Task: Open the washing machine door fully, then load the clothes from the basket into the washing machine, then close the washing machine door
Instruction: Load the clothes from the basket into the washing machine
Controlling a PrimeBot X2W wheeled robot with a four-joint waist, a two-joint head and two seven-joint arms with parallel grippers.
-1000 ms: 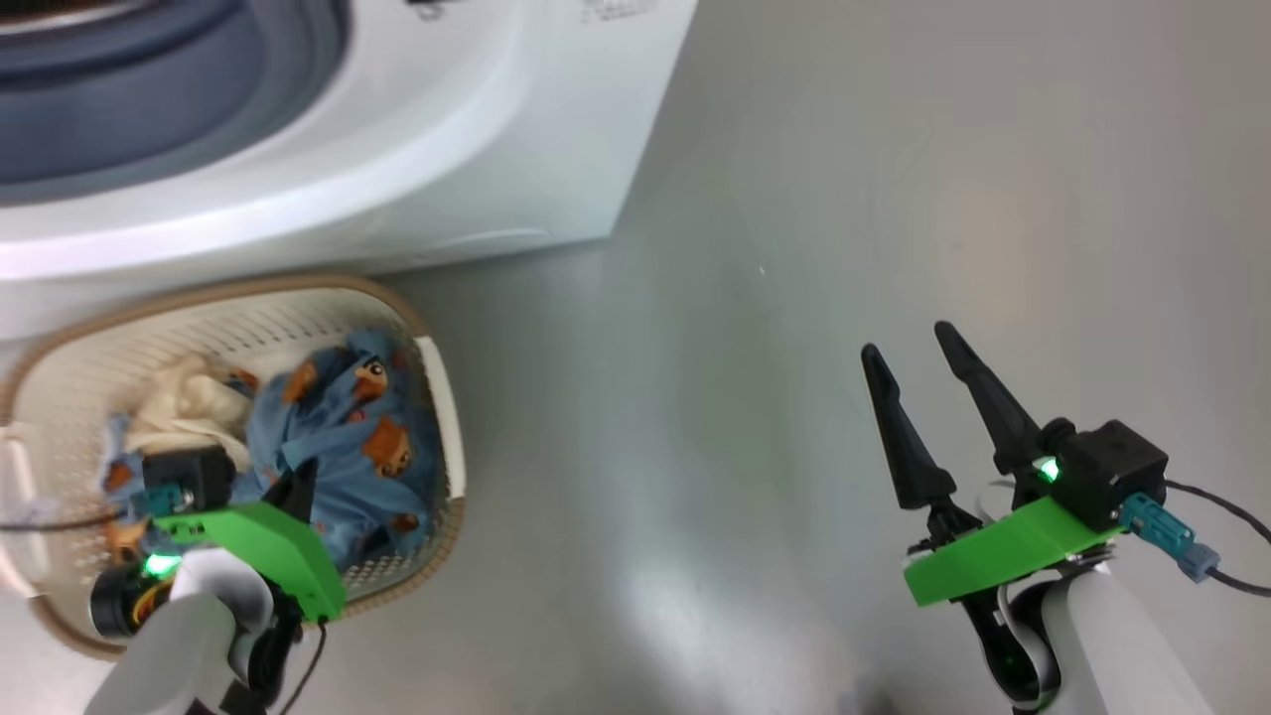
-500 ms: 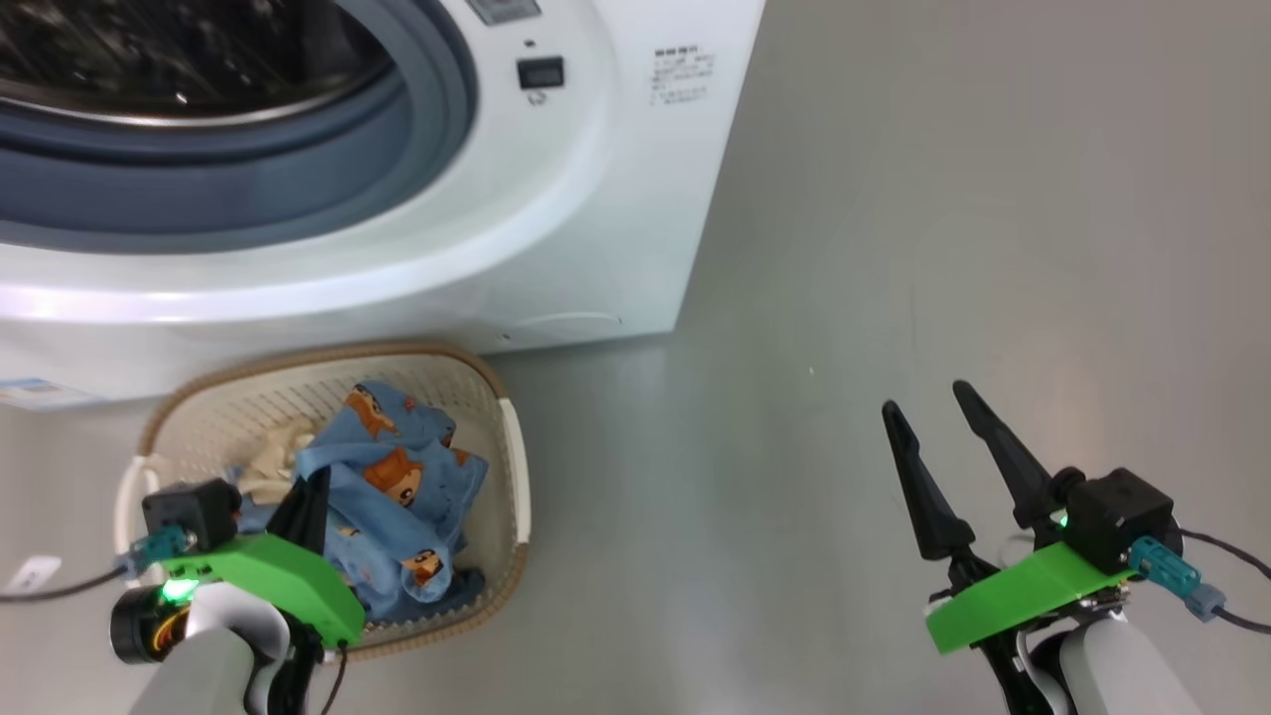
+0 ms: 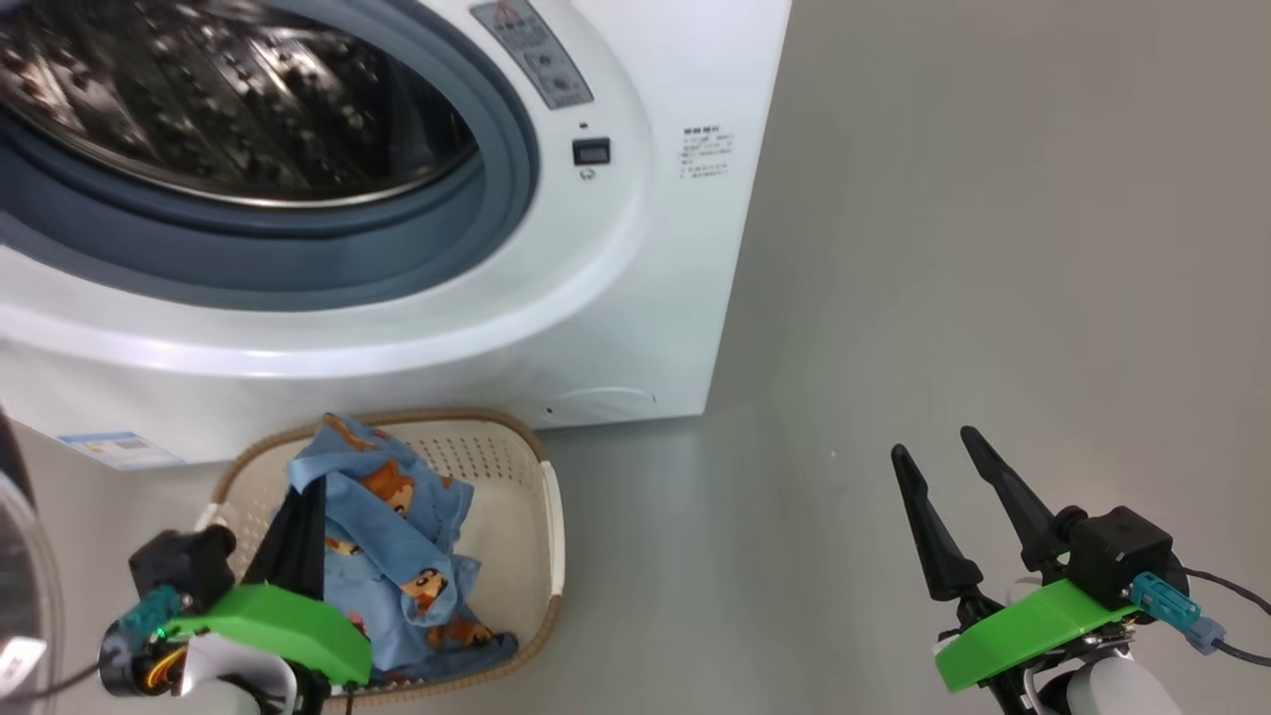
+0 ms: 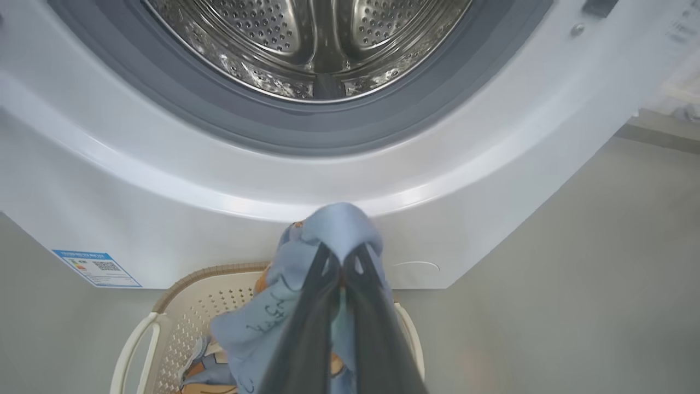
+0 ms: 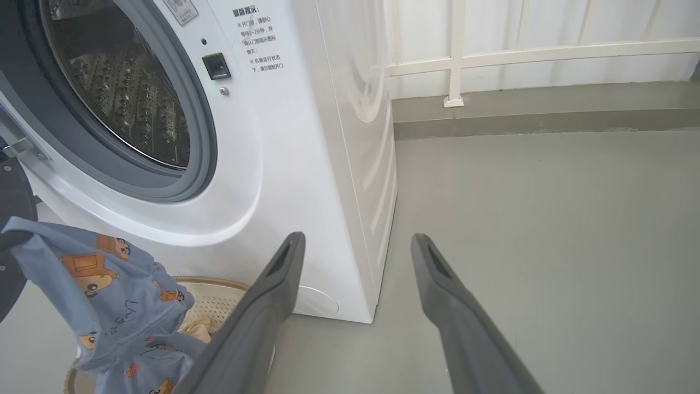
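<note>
The washing machine [image 3: 596,298] stands with its steel drum [image 3: 228,109] uncovered. Its door [image 3: 20,586] shows as a glass and black edge at the far left. On the floor in front stands the cream basket [image 3: 526,536], holding the clothes. My left gripper [image 3: 310,489] is shut on a light blue garment [image 3: 397,526] with orange prints and holds it above the basket. In the left wrist view the garment [image 4: 339,224] drapes over the gripper [image 4: 343,261] below the drum opening. My right gripper [image 3: 933,444] is open and empty over bare floor to the right.
Grey floor [image 3: 993,248] stretches to the machine's right. A blue label sticker [image 3: 119,449] sits low on the machine's front. A low kerb and white railing [image 5: 454,65] run behind the machine. A cream piece [image 5: 196,327] lies in the basket.
The head camera has tilted up, bringing the drum into view. My left gripper has risen with the blue garment, pulling it up out of the basket. The right gripper stays open.
</note>
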